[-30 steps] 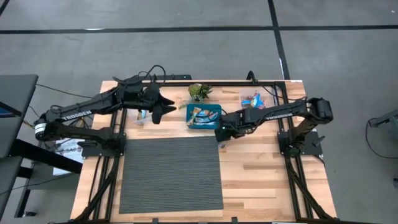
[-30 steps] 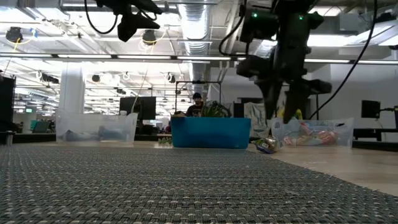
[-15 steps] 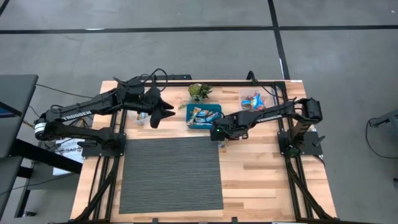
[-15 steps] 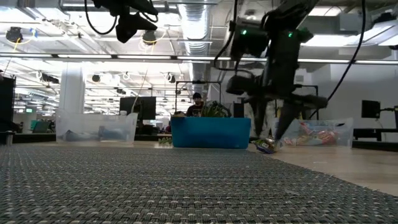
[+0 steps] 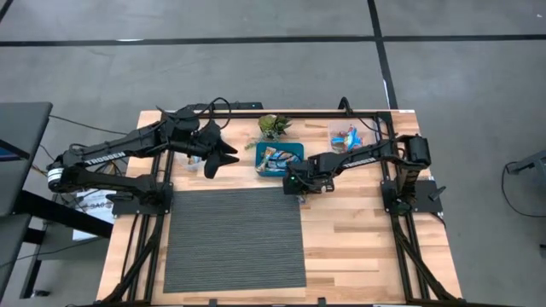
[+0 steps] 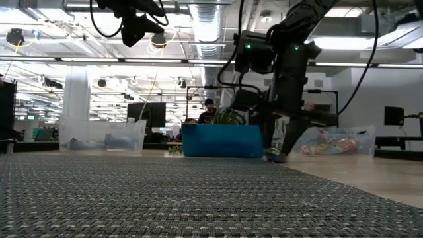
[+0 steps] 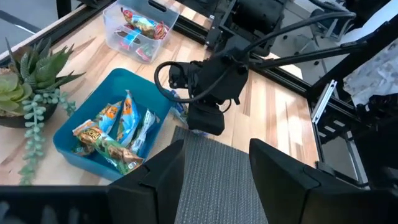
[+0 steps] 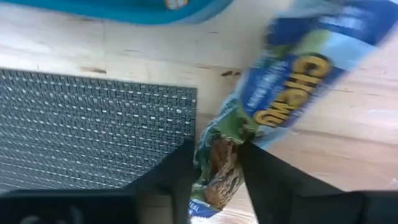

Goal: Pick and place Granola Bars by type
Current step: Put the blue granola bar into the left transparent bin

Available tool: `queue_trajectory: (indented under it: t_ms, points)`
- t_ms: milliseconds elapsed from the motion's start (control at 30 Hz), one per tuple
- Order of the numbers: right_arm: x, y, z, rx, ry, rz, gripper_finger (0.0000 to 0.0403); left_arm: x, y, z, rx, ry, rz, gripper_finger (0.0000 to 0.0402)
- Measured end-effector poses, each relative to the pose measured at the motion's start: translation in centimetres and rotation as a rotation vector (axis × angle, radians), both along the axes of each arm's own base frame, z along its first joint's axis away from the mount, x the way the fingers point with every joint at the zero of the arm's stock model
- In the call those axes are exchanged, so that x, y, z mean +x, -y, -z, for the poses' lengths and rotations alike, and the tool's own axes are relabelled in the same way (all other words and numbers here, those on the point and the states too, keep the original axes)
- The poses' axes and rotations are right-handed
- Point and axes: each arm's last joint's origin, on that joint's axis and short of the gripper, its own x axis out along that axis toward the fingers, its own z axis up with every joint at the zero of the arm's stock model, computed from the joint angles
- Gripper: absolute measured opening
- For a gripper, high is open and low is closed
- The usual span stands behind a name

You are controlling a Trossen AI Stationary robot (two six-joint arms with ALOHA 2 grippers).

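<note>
A granola bar in a blue and green wrapper (image 8: 292,81) lies on the wood by the mat's far right corner. My right gripper (image 8: 216,186) is down at the table (image 5: 294,184), closing on one end of the bar. A blue bin (image 5: 279,159) holds several more bars (image 7: 115,127). My left gripper (image 7: 217,180) hangs open and empty above the table, left of the bin (image 5: 217,158). Clear containers stand at the far right (image 5: 345,136) and the far left (image 5: 194,159). My right gripper has the crimped end of the blue bar (image 8: 217,155) between its two fingers (image 8: 171,180). It points nearly straight down, fingers on either side of the bar. The rest of the bar lies flat on the wood.
A small green plant (image 5: 273,126) stands behind the blue bin. The grey woven mat (image 5: 235,239) covers the table's near middle. Bare wood (image 5: 367,230) lies to its right. Metal frame rails run along both table sides.
My right gripper has come down from above the table onto the bar by the mat's corner, tipping over and shifting a little toward the table's left. My left gripper has drifted slightly.
</note>
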Motion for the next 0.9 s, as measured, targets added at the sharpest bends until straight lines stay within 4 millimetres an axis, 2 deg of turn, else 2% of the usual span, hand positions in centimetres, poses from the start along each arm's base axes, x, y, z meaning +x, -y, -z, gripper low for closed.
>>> queue_trajectory:
  t_ms: [233, 433, 567, 733, 800, 900]
  points:
    - [0.4, -0.2, -0.9, -0.036, 0.017, -0.076, 0.0015, 0.0, -0.1, 0.0, 0.023, -0.002, -0.011, 0.0171]
    - [1.4, -1.1, -1.9, -0.027, 0.061, -0.145, 0.0018, 0.0, -0.1, 0.0, 0.031, -0.003, -0.019, 0.0171]
    - [2.5, -2.4, -5.3, -0.038, 0.197, -0.230, 0.0006, 0.0, -0.2, 0.0, 0.038, -0.009, -0.054, 0.0171]
    - [2.5, -3.8, -10.4, -0.129, 0.353, -0.279, 0.0008, 0.0, -0.3, 0.0, 0.027, -0.013, -0.107, 0.0171]
    - [2.3, -3.8, -12.8, -0.183, 0.422, -0.287, 0.0004, 0.0, -0.4, 0.0, 0.019, -0.015, -0.132, 0.0171]
    - [1.7, -3.2, -14.8, -0.257, 0.448, -0.287, 0.0004, 0.0, -0.4, 0.0, 0.013, -0.011, -0.154, 0.0171]
